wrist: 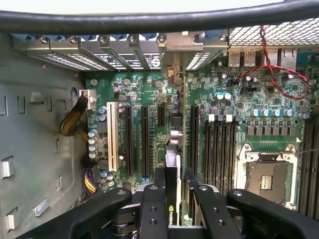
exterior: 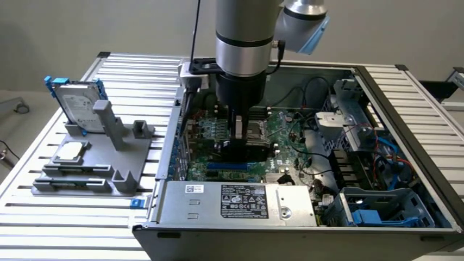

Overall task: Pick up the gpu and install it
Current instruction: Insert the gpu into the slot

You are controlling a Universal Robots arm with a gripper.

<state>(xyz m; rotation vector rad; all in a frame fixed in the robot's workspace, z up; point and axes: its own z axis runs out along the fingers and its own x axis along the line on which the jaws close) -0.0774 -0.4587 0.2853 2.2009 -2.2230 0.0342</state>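
Gpu (wrist: 171,201) edge-on in pincer (wrist: 175,175) grip, amid motherboard (wrist: 249,102) expansion slots

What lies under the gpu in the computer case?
The green motherboard with its long black slots lies under the gpu. The slot directly beneath the card is covered by it, so its contact there cannot be seen.

The Universal Robots arm (exterior: 243,32) is a silver-grey cylinder banded by a black ring, with a pale blue cap (exterior: 317,32) on its joint and a black wrist section (exterior: 239,92) below. A thin black cable (exterior: 195,27) runs alongside. Its black fingers (wrist: 152,209) carry round screws.
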